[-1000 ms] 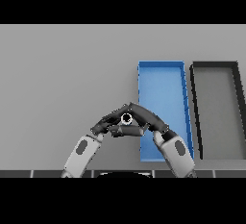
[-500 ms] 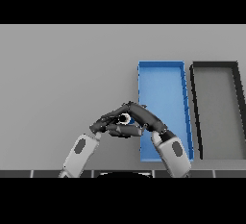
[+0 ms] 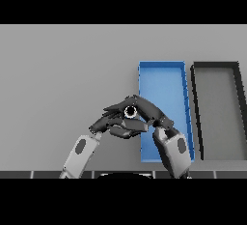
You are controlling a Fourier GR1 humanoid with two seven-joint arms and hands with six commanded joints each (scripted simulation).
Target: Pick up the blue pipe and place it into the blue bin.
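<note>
The blue pipe (image 3: pixel 129 112) shows end-on as a small pale ring with a dark hole, lifted just left of the blue bin (image 3: pixel 164 81). My left hand (image 3: pixel 112 123) comes in from the lower left. Its fingers pass above the pipe and its thumb curls beneath it. My right hand (image 3: pixel 150 112) reaches in from the lower right across the bin's near end, its fingers bent over the top of the pipe. The two hands meet around the pipe and hide its length. The blue bin is a long open tray with nothing visible inside it.
A black bin (image 3: pixel 217 74) of the same shape stands directly to the right of the blue one. The grey table (image 3: pixel 62 74) stretches to the left and back of the hands.
Both hands, still joined round the pipe, have risen slightly and shifted a little toward the blue bin. The bins have not moved.
</note>
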